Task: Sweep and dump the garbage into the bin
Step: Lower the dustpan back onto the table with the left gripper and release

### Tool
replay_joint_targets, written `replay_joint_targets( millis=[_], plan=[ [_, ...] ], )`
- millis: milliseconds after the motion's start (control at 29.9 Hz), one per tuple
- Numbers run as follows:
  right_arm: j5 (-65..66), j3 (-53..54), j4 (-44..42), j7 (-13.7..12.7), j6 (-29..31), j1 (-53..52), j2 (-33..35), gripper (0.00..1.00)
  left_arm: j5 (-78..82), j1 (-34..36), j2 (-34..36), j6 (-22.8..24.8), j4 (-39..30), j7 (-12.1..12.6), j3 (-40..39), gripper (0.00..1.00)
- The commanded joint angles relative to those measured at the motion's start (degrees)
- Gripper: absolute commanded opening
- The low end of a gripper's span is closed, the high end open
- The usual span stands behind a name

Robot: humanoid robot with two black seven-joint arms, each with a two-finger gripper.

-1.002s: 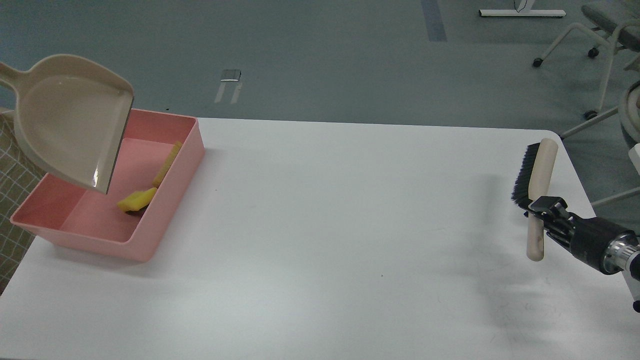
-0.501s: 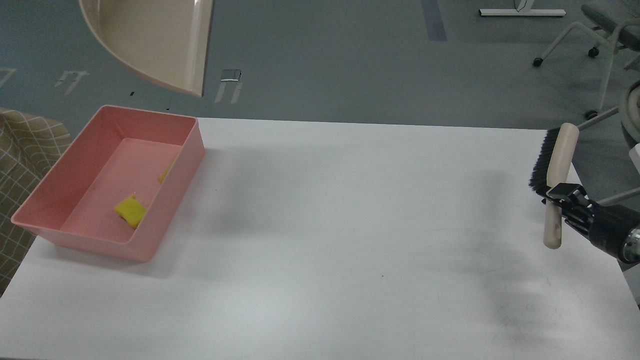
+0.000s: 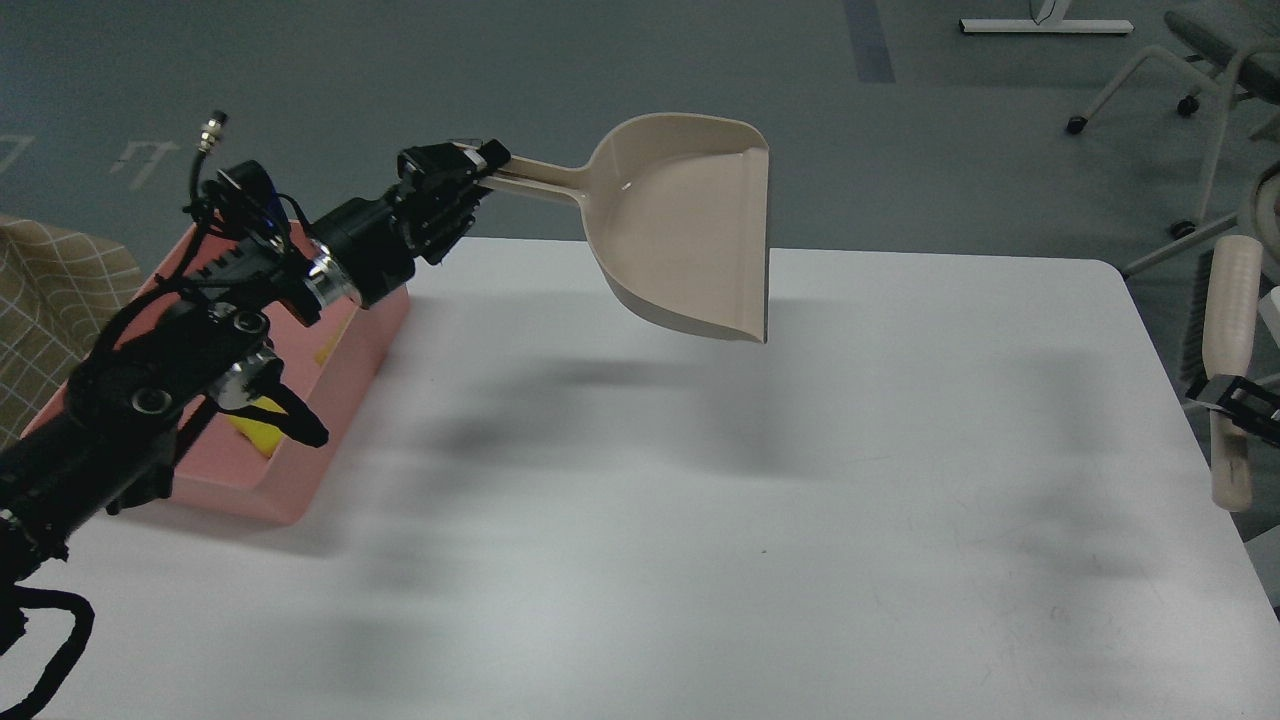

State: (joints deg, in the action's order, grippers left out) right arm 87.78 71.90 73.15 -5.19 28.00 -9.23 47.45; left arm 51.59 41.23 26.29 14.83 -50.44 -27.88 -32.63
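Note:
My left gripper [image 3: 455, 172] is shut on the long handle of the beige dustpan [image 3: 690, 235] and holds it in the air over the back middle of the white table [image 3: 700, 520]. The pan looks empty. The pink bin [image 3: 300, 485] stands at the table's left, mostly hidden behind my left arm. In it I see part of the yellow sponge piece [image 3: 255, 432] and a thin yellowish sliver [image 3: 326, 352]. My right gripper [image 3: 1232, 398] is shut on the beige brush [image 3: 1230, 320] at the right edge, held upright.
A plaid cloth [image 3: 50, 300] lies left of the bin. Chair legs and wheels [image 3: 1180, 100] stand on the floor at the back right. The dustpan's shadow falls on the table's middle.
My left arm has swung the dustpan down and rightward over the table. The scraps stay in the bin. My right arm has carried the brush further right, to the view's edge.

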Motion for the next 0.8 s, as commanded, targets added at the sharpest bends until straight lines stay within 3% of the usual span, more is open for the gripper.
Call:
replay_joint_targets(
  millis=[0,401,768],
  plan=[
    [0.2,-1.8,0.2,-0.1,0.0,-0.8,-1.3,0.00,-0.4,-0.4,-1.4,-4.1,-0.6,-0.1,3.2,0.00],
    [0.0,-11.9,3.3,0.8,0.0,-4.6,-5.3,0.00,-0.2,-6.6,-7.3,-5.4,1.7,0.7,5.4,0.00],
    [-0.1,-16.1,4.7,1.0,0.0,-5.7,-8.2,0.00,-0.4,-8.8,-7.3,-6.1,0.7,0.5,5.3,0.00]
  ],
)
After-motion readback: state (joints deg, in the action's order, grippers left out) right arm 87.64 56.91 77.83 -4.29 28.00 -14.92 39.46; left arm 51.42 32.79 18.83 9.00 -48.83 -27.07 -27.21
